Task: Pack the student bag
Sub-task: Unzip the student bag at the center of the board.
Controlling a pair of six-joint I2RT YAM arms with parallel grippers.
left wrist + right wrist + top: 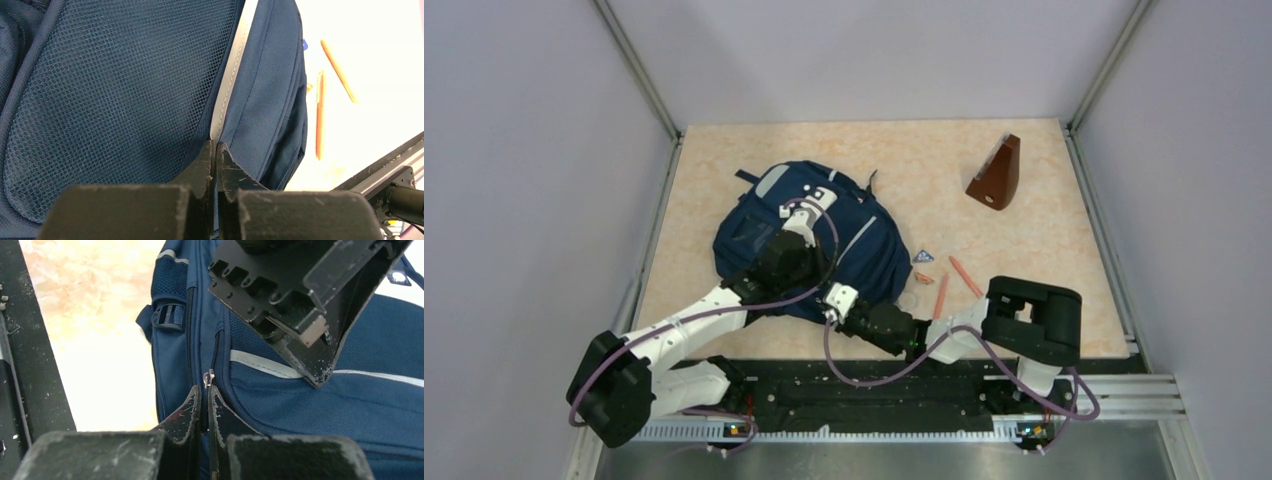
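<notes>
Beige tabletop [1024, 240] between grey walls: right half largely open, with a brown wedge [996, 173] near the far right corner and two orange pens [941, 295] toward the near edge. Left of centre, navy student bag [744, 235] with grey stripes and a mesh panel. On it, left gripper [216, 145] closed beside a grey stripe. At its near side, right gripper [205, 389] pinching the zipper pull [209, 376].

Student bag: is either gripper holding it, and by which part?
Both. The left gripper pinches the student bag fabric at the lower end of its grey stripe; the right gripper appears shut on its zipper pull.
</notes>
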